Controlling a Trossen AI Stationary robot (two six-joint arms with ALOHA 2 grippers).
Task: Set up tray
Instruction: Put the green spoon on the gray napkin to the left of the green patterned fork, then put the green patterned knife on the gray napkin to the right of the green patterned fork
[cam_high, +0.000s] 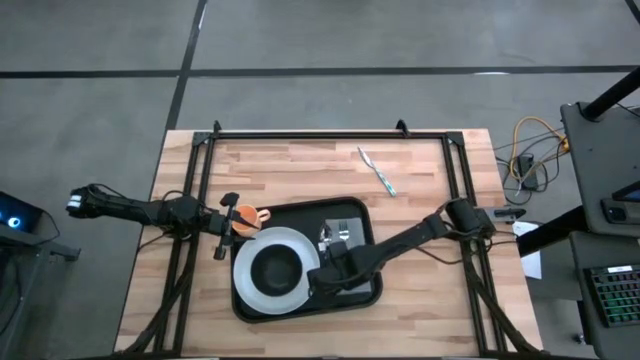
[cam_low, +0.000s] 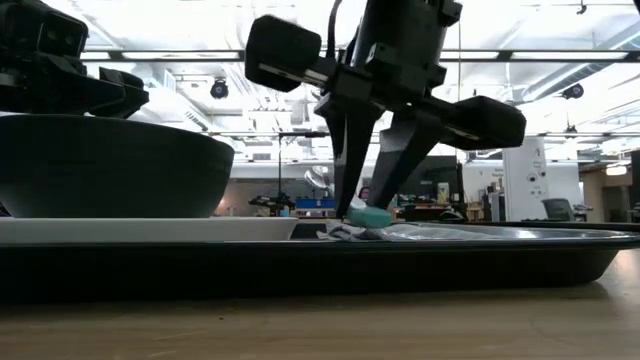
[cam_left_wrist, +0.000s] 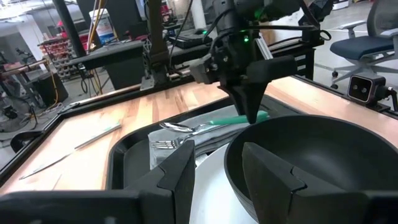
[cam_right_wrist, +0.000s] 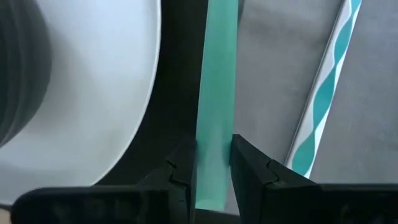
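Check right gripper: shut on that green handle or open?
Shut on it: the right gripper has both fingers pressed against the green handle.

No readable text, label, brand, number or sign is showing in any view. Nothing legible is appearing on the things on the surface, on the arms, or on the equipment in the room behind.

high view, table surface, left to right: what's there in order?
left gripper by an orange object → black bowl on white plate → right gripper, inside the tray → utensil lying alone on the wood at the far side
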